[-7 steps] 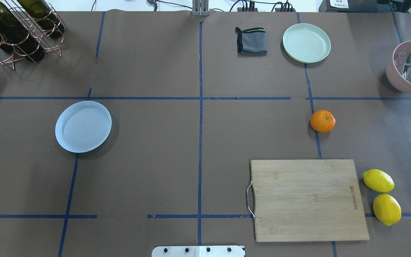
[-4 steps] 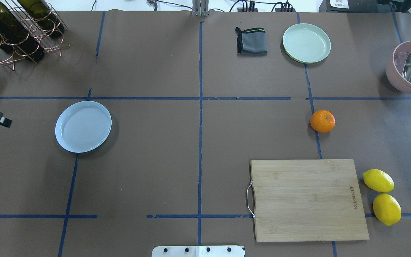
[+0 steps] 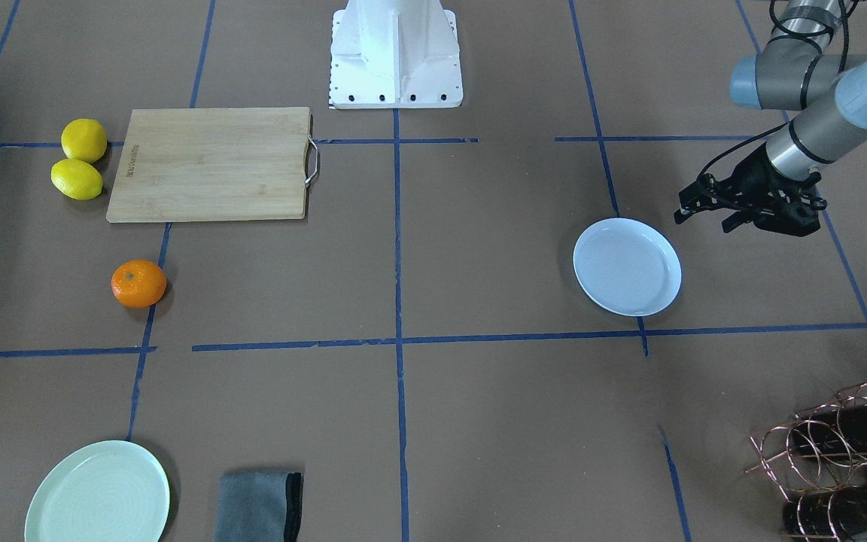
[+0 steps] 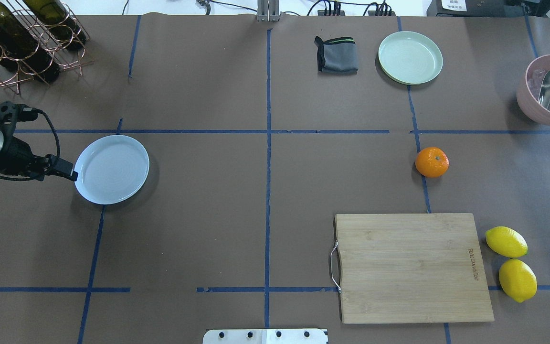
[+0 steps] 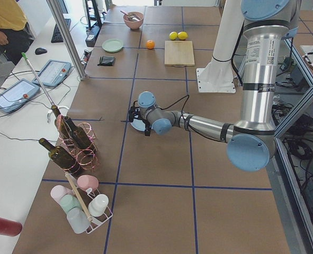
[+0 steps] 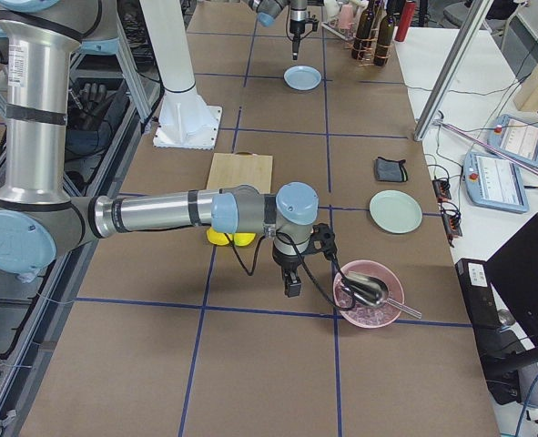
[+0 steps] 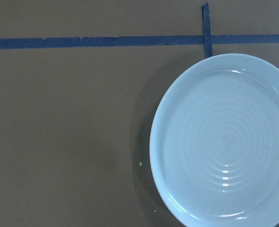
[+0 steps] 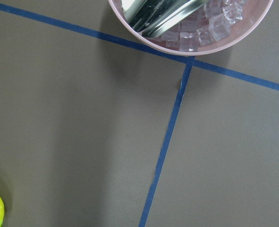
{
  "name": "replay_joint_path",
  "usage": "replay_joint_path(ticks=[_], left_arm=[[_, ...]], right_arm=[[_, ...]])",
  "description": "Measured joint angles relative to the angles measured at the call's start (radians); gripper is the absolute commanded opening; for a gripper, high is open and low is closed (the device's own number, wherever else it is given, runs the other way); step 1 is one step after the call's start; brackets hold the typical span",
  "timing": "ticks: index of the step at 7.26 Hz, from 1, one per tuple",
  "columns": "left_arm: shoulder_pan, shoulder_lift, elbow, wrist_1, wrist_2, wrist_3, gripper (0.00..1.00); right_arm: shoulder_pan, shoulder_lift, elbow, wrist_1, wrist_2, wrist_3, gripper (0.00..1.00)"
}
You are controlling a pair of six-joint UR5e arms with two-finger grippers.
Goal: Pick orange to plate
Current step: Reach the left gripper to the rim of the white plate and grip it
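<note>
Two claws to report, and I can read the fingers of only one. My left claw [image 3: 703, 218] hangs at the right side of the front-facing view, fingers spread apart and gripping nothing, just off the upper right rim of the round white plate with a bluish tint [image 3: 627, 266]. In the overhead view that plate [image 4: 111, 169] lies left of centre on the brown paper-covered bench [image 4: 208, 215], with nothing on it.

The small round bright-orange fruit [image 4: 431, 162] sits well apart from it, right of centre in the overhead view. It rests on a blue tape line, a little above the right half of the rectangular wooden cutting board [image 4: 413, 267].

My right claw [image 6: 293, 289] shows only in the right side view, pointing down between the two yellow lemons [image 6: 229, 238] and the pink bowl of ice with a metal scoop [image 6: 367, 293]. I cannot tell whether its fingers are apart or together.

At the top of the overhead view a pale green plate [image 4: 410, 57] sits beside a folded grey cloth [image 4: 337, 55]. A copper wire rack holding dark bottles [image 4: 17, 43] fills the upper left corner.
</note>
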Motion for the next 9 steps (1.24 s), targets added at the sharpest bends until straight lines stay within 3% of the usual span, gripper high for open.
replay_joint_path(ticks=[3, 6, 7, 8, 9], left_arm=[[0.013, -0.067, 0.087, -0.001, 0.017, -0.049, 0.90], [0.037, -0.080, 0.107, -0.001, 0.044, -0.055, 0.65], [0.039, -0.082, 0.109, -0.001, 0.045, -0.055, 0.34], [0.041, -0.086, 0.112, -0.001, 0.046, -0.055, 0.12], [0.043, -0.087, 0.116, -0.001, 0.052, -0.055, 0.00]], right_arm=[[-0.008, 0.001, 0.000, 0.002, 0.003, 0.026, 1.00], [-0.009, 0.001, 0.001, 0.003, 0.015, 0.027, 1.00], [-0.009, 0.001, 0.000, 0.004, 0.016, 0.026, 1.00], [-0.009, 0.001, 0.001, 0.004, 0.017, 0.026, 1.00], [-0.009, 0.001, 0.001, 0.004, 0.017, 0.026, 1.00]])
